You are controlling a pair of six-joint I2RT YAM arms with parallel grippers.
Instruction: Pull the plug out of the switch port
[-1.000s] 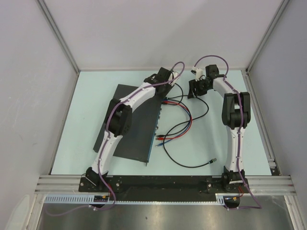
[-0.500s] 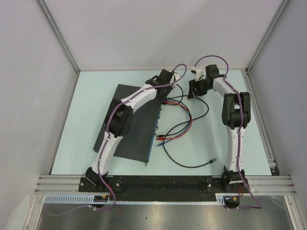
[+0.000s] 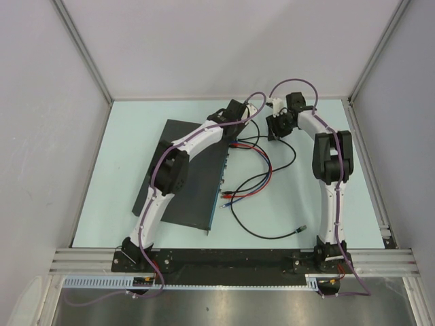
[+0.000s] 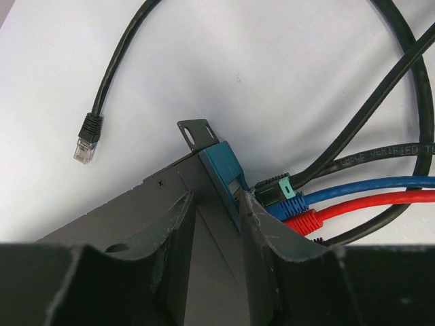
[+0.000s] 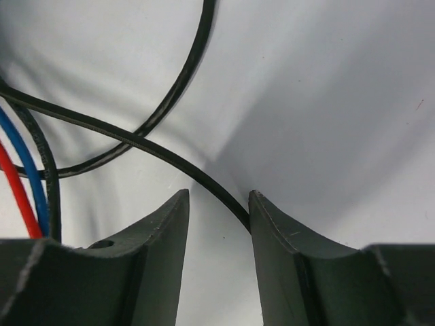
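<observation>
The switch is a flat black box lying at an angle, its blue-grey port face turned to the right. A black plug with a green tab, a blue plug and a red plug sit in its ports. My left gripper straddles the switch's far corner, one finger on the black body and the other against the port face, pressed onto it. My right gripper hangs open over the table, and a black cable crosses the gap and touches its right finger.
A loose black cable ends in a free plug on the table. Black, red and blue cables loop across the table right of the switch, with more plugs in the ports at the near end. Grey walls close in the back and both sides.
My right gripper's jaws have narrowed and that arm has shifted slightly left. The left arm has barely moved.
</observation>
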